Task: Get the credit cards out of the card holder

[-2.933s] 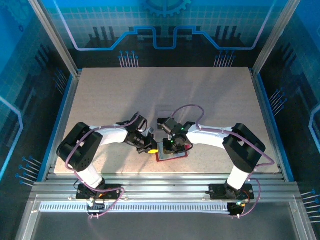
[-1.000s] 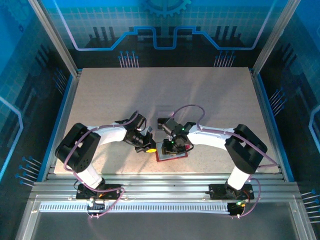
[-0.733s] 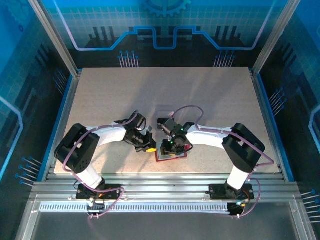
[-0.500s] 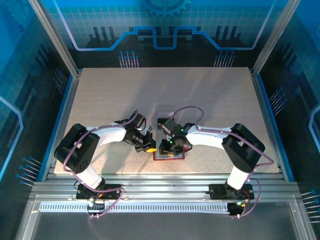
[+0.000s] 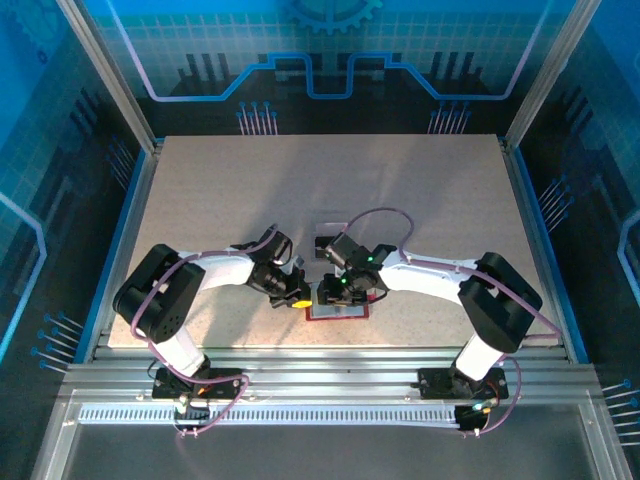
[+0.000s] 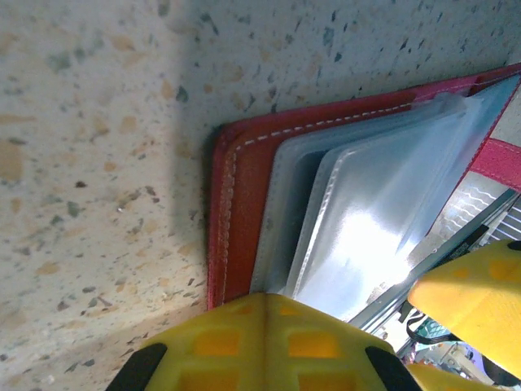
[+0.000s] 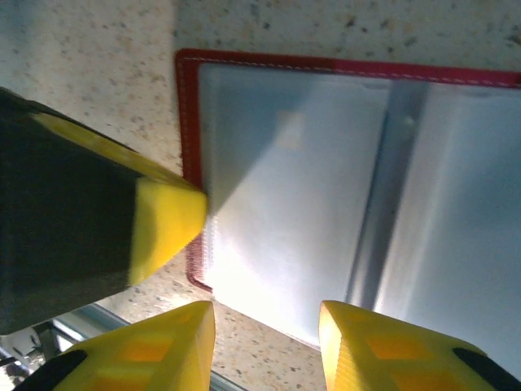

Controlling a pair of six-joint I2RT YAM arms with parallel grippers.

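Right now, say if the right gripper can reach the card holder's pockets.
Probably yes: the right gripper hangs over the open card holder, jaws apart, pockets uncovered; the left gripper sits at its edge.

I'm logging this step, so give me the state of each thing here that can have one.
card holder: open on the table, inside facing up.
plastic sleeves: fanned apart, contents unclear.
left claw: shut, tip at the holder's left edge.
right claw: open, above the holder, holding nothing.
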